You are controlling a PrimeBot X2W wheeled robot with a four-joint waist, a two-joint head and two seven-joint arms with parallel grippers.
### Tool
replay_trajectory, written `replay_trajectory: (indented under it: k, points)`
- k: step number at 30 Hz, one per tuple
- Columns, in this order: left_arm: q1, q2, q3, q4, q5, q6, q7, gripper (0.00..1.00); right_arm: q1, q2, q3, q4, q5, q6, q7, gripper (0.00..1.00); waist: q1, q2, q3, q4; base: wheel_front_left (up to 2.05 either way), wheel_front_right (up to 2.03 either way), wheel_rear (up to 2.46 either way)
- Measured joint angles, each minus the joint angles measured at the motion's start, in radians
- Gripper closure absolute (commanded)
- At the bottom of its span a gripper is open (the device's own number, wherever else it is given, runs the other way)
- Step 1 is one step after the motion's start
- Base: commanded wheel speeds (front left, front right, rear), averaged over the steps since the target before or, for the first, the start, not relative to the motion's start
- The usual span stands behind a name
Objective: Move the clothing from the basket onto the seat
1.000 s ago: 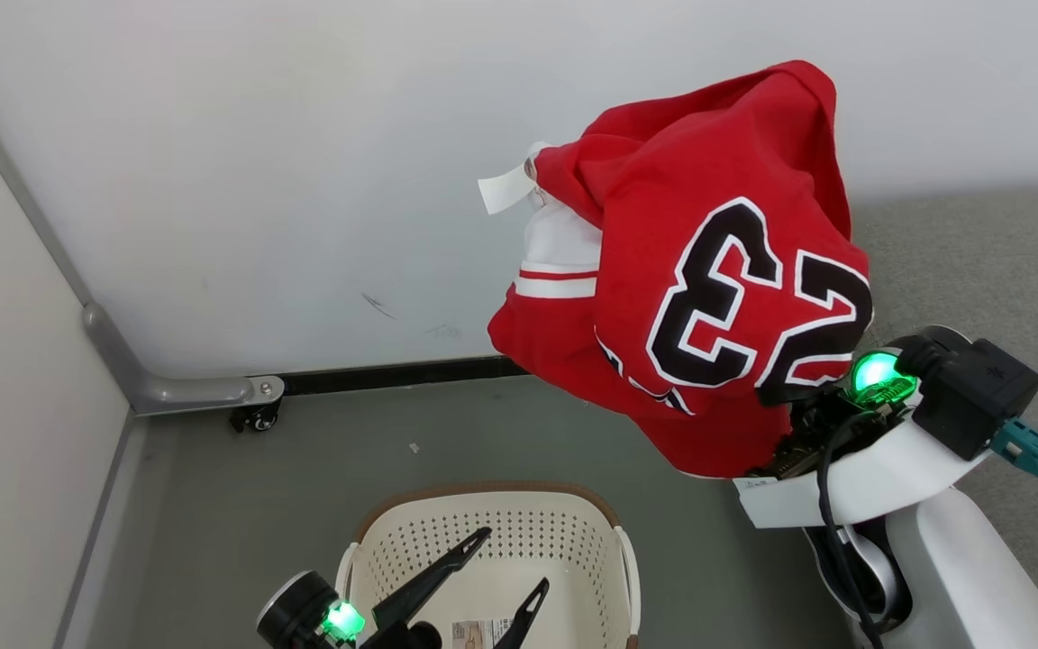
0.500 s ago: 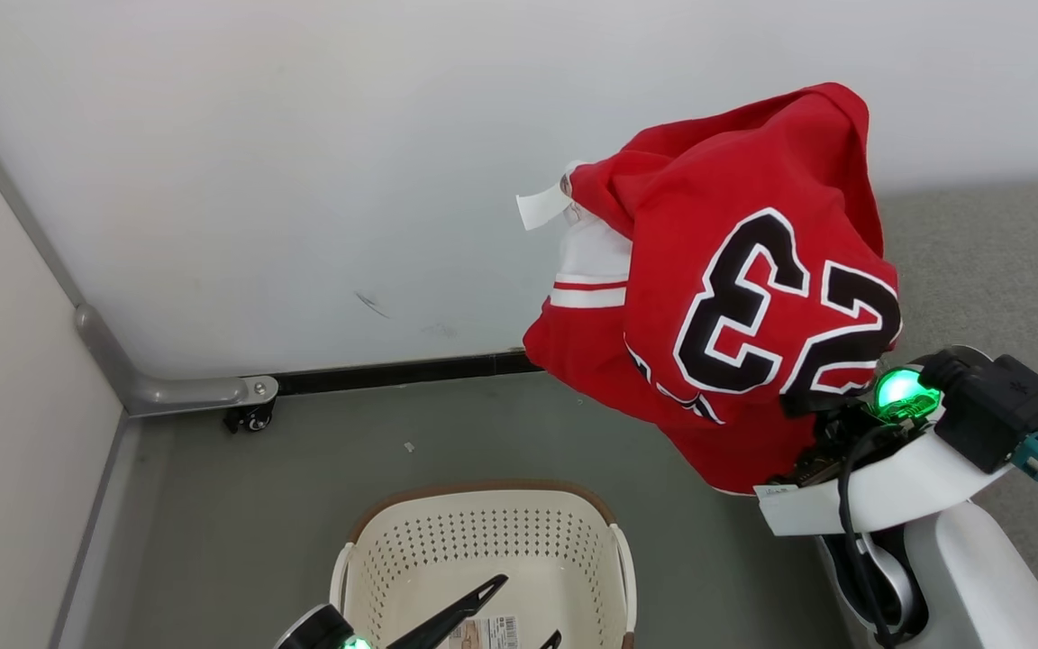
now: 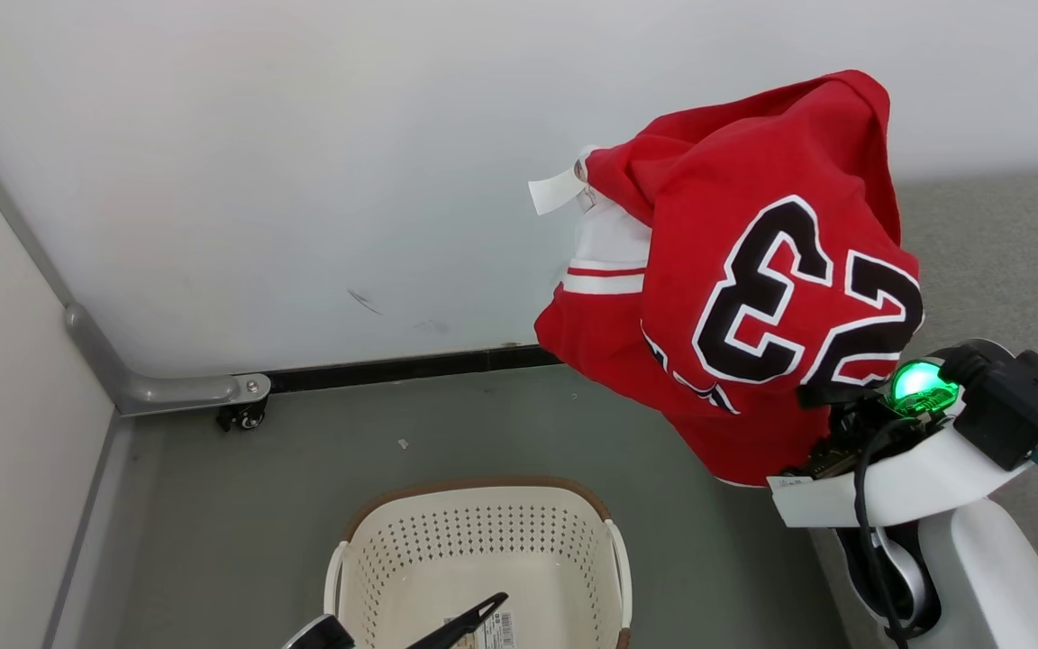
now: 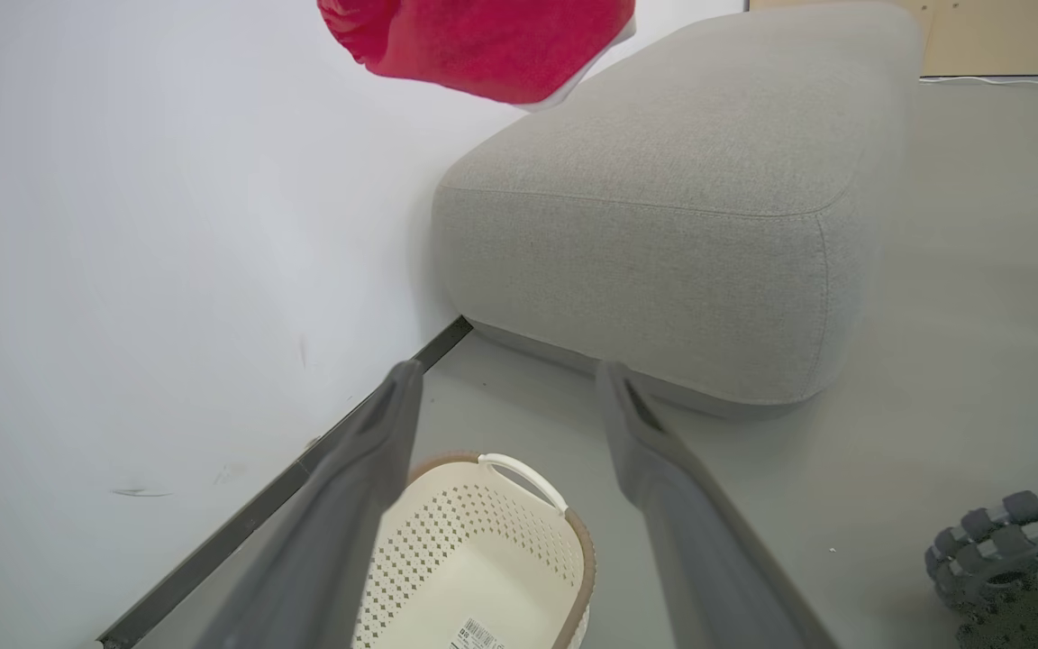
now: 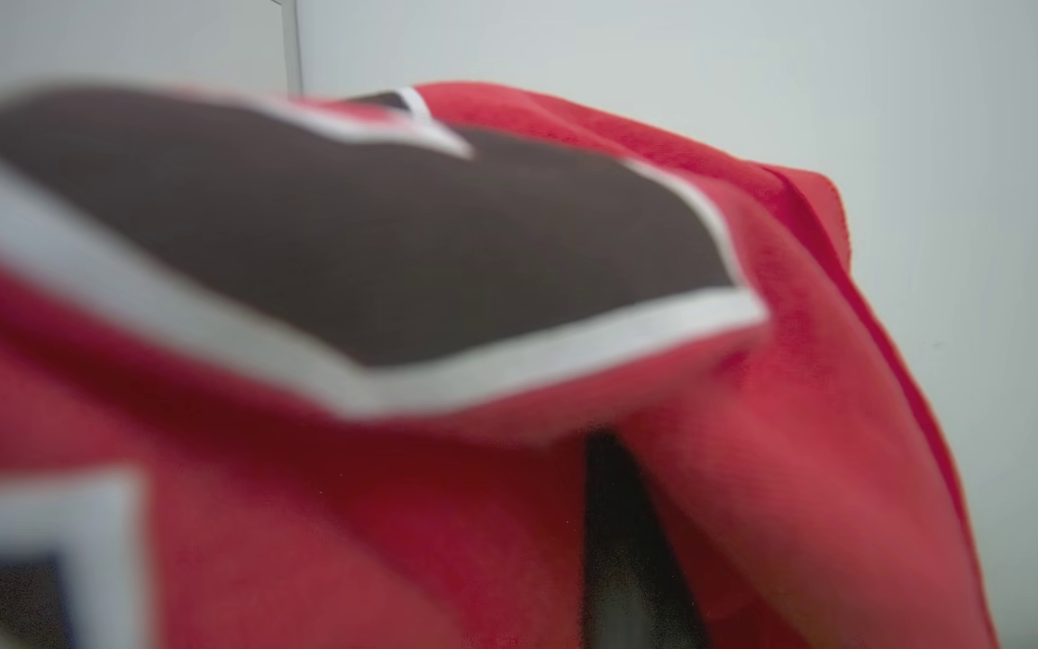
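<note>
Place: looking like a staged lab room
Walls: partition panel riding on a castor
Furnishing: grey sofa sitting on floor

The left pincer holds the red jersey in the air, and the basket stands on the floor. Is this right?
No. The right pincer holds the red jersey in the air, as the head view shows; the left pincer is open. The basket stands on the floor.

1. My head view is bright and even, with only soft, weak shadows on the floor.
2. In my right wrist view the clothing is very near and blurred.
3. In my left wrist view my fingers look out of focus.
</note>
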Motion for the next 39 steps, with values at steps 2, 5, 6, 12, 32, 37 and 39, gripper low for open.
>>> replay_trajectory:
  k: [2,5,6,12,32,37,39]
  points:
    - [0.001,-0.003,0.001,0.000,-0.001,0.000,0.000,0.00,0.000,0.000,-0.003,-0.002,0.000,0.000,0.000,1.00,0.0000,0.0000,0.001,-0.002,0.00,0.00,0.00]
    - [0.004,-0.009,0.007,0.000,-0.003,0.000,0.000,0.00,0.000,0.000,-0.005,-0.003,0.000,0.000,0.000,1.00,0.0000,0.0000,0.003,-0.004,0.00,0.00,0.00]
    - [0.006,-0.011,0.009,0.000,-0.003,0.000,0.000,0.00,0.000,0.000,-0.005,-0.004,0.000,0.000,0.000,1.00,0.0000,0.0000,0.004,-0.004,0.00,0.00,0.00]
    - [0.008,-0.019,0.018,0.000,-0.006,0.000,0.000,0.00,0.002,0.000,-0.010,-0.005,-0.001,0.000,0.000,1.00,0.0000,0.0000,0.008,-0.007,0.00,0.00,0.00]
    - [-0.002,-0.022,-0.008,0.014,-0.031,0.000,0.000,0.00,0.085,0.007,-0.147,-0.034,-0.033,0.000,-0.001,1.00,0.0000,0.0000,0.019,-0.056,0.00,0.00,0.00]
    - [-0.023,-0.019,-0.029,0.016,-0.037,0.000,0.000,0.00,0.104,0.010,-0.170,-0.048,-0.038,0.000,-0.001,1.00,0.0000,0.0000,0.024,-0.081,0.00,0.00,0.00]
    - [-0.028,-0.019,-0.031,0.017,-0.038,0.000,0.000,0.00,0.114,0.012,-0.179,-0.052,-0.041,0.000,-0.001,1.00,0.0000,0.0000,0.026,-0.092,0.00,0.00,0.00]
